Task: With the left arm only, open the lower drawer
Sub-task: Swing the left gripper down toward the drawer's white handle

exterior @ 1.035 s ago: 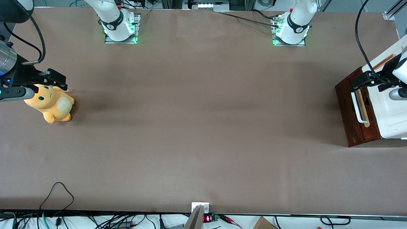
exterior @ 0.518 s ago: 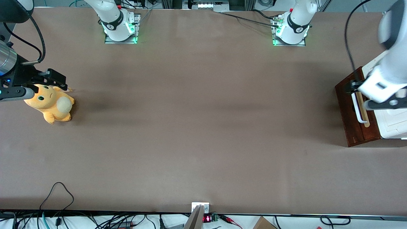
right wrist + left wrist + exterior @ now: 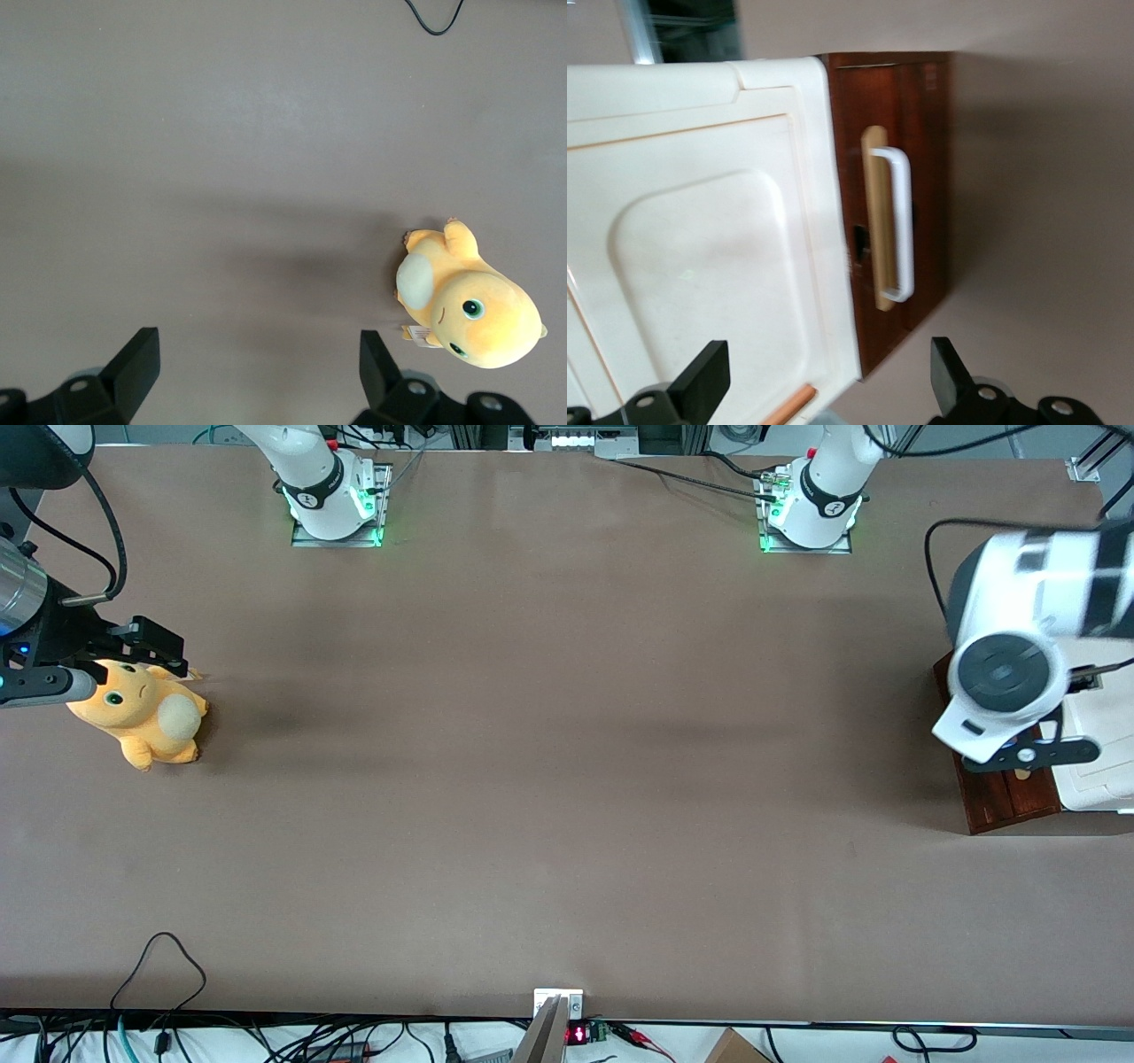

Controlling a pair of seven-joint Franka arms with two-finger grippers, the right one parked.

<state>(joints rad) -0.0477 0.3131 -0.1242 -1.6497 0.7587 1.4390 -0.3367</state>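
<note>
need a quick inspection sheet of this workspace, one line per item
surface: brown table, bare in its middle.
job's things: lower drawer shut in the white cabinet; white loop handle ungrasped.
clutter: orange plush toy toward the parked arm's end of the table.
grippers: left arm's end effector open, empty, above the cabinet's and drawer's edge; in the front view the left arm hides it.
cables: black loop on the table edge nearest the front camera; black cable looping from the left arm.
surroundings: two arm bases lit green; wiring along both long table edges.
</note>
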